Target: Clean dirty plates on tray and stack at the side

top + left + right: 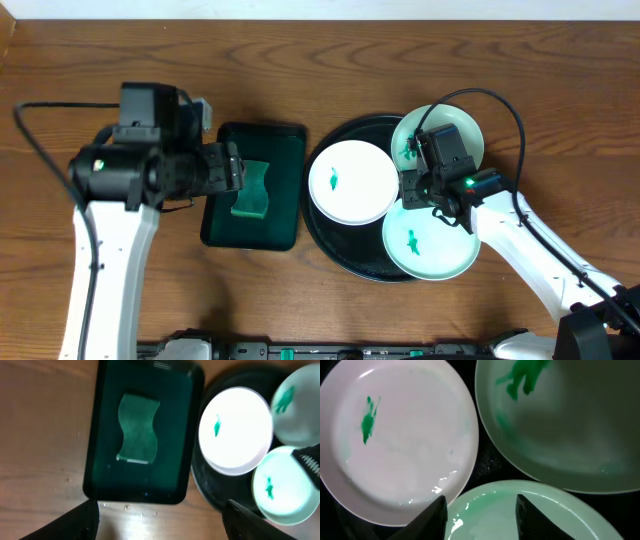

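The right claw (481, 519) hangs low over a large round glossy black tray (345, 245) on a brown wooden table (300, 60). Its two dark fingers are parted and grip nothing. Three small round shallow plates lie crowded on the tray around it, each marked with a green smear. A pale mint plate (432, 243) sits directly beneath the fingertips. A white plate (350, 182) lies just ahead of them to one side, and a second mint plate (468, 128) lies ahead to the other side, partly hidden under the claw's body in the overhead view.

The left claw (162, 522), spread wide and empty, hovers above a smaller dark green rectangular tray (285, 160). A wavy-edged green sponge (137, 427) lies flat in it, just ahead of the fingertips. The black tray and its plates lie beyond that claw's right-hand finger.
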You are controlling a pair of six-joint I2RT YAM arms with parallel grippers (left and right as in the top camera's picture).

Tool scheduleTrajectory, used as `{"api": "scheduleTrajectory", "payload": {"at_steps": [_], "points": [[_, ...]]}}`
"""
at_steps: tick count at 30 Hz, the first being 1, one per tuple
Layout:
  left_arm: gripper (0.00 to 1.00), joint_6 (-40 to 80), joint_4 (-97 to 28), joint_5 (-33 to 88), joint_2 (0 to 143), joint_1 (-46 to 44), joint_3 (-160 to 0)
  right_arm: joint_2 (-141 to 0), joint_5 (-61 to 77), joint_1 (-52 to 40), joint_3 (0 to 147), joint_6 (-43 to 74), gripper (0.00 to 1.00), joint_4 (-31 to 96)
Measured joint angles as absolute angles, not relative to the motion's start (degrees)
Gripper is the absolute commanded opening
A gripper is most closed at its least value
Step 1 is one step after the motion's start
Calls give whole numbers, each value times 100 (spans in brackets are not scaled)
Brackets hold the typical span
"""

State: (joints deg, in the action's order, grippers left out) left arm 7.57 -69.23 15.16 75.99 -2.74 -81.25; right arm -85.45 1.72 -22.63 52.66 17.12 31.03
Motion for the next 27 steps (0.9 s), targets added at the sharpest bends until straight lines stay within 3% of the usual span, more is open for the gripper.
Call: {"api": "scheduleTrajectory", "payload": {"at_steps": [6,14,20,27], "points": [[77,757,-7037,1514,8073,-274,-8125,-8545,174,-2263,5074,1955,38,2867],[65,773,-7048,1516,8545,-274,-8123,-8665,285,-2263,4963,2043,35,2504],[64,773,-7048,1516,8650,-274,-8123,-9100,325,-2263,4956,2043,34,2235],[61,773,-7048,1468,8650,-274,-8123,-9216,408,-2263,4939,2078,21,2171]]}}
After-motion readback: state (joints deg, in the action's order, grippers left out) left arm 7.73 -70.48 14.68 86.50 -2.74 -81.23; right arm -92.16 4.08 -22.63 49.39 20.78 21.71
